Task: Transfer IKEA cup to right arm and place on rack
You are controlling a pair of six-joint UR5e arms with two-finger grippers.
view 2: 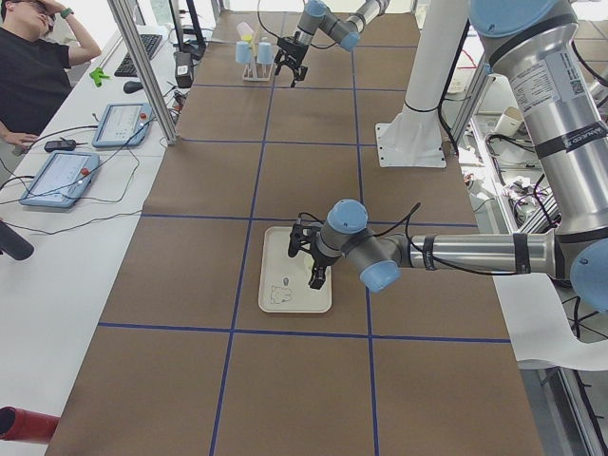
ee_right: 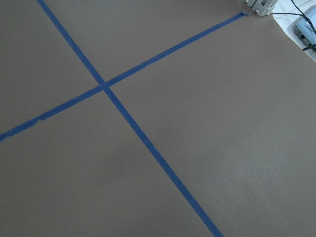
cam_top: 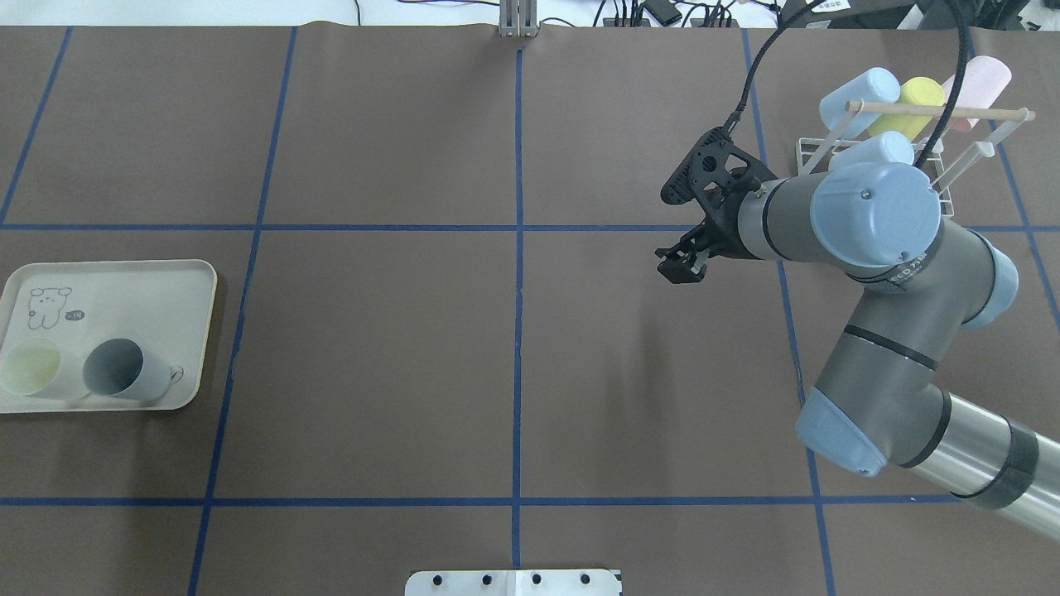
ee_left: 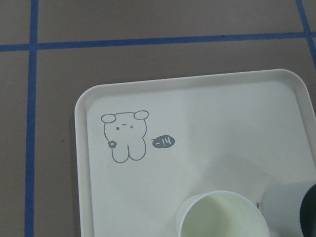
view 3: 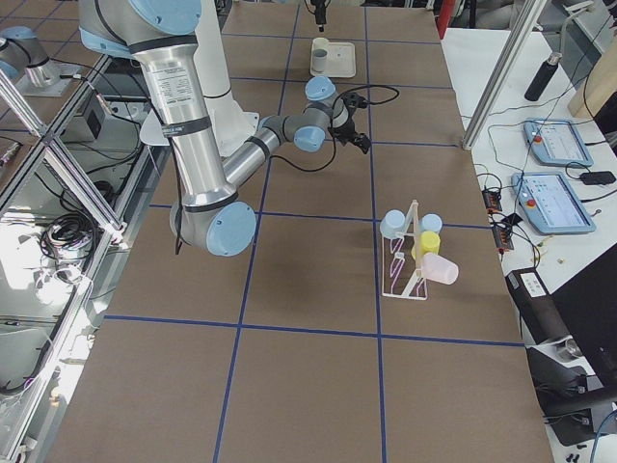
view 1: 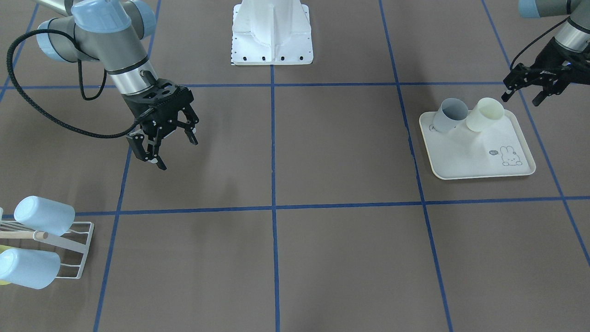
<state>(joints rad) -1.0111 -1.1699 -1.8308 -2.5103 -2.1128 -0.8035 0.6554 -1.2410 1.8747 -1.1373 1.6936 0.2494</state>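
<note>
well, you have the left tool (view 1: 521,99) hanging in the air at the robot-side corner of the cream tray (view 1: 465,159), its jaws spread wide and holding nothing. two cups stand upright on that end of the tray, a grey cup (view 1: 448,116) and a pale yellow-green cup (view 1: 484,115), side by side with their openings up; they are so close that you cannot tell whether the rims touch. the grey one shows a small loop at its side in the overhead view. the left tool is just beside the pale cup and above it, touching neither cup. from the left wrist camera you look down on the tray's printed rabbit and its "hi" bubble, with both cup rims at the bottom edge of the view. the right tool (view 1: 176,153) hovers over bare brown tabletop (view 1: 345,147), tilted, its jaws also wide apart and empty; its wrist camera shows you mostly the tabletop and two crossing lines of blue tape (view 1: 273,138). the white wire rack (cam_top: 816,157) sits at the far corner on the robot's right, well apart from the right tool and well apart from the tray across the tabletop. a thin wooden rod (cam_top: 936,110) runs across its top, and its prongs carry two light blue cups (cam_top: 861,89), a yellow cup (cam_top: 915,103) and a pink cup (cam_top: 987,79).
</note>
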